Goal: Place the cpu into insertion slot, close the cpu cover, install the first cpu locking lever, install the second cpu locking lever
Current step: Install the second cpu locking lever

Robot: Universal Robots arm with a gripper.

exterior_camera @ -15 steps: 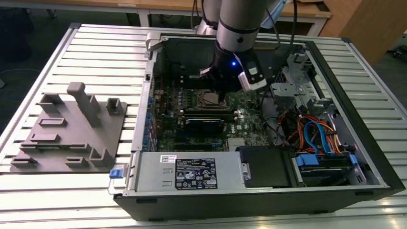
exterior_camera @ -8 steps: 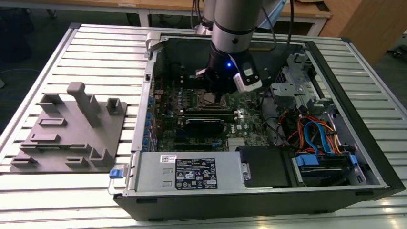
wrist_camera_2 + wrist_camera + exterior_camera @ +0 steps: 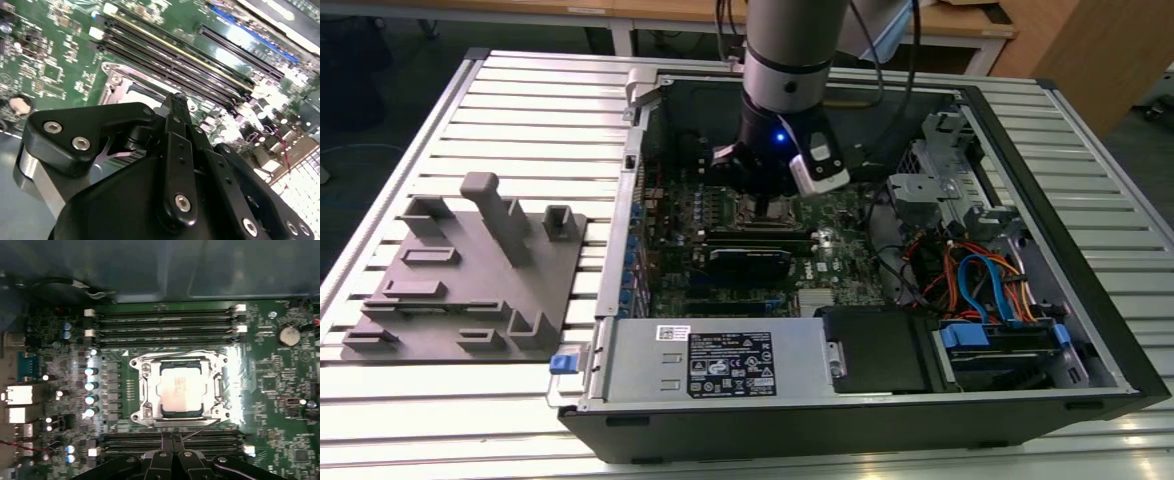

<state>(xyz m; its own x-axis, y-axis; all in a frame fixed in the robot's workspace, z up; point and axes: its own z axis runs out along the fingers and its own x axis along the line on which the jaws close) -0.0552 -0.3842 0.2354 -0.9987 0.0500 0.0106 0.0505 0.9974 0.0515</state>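
- Print on the white label (image 3: 728,364) of the grey power-supply box we cannot read.
- Arm reaches down into the open computer case (image 3: 1067,250); its gripper (image 3: 172,439) hangs just at six o'clock of the insertion slot (image 3: 145,412), fingers (image 3: 167,442) pressed together, holding nothing.
- We see the cpu (image 3: 180,389), flat dull silver, seated in the slot, framed by the thin metal cpu cover (image 3: 218,386), on the green motherboard (image 3: 270,390).
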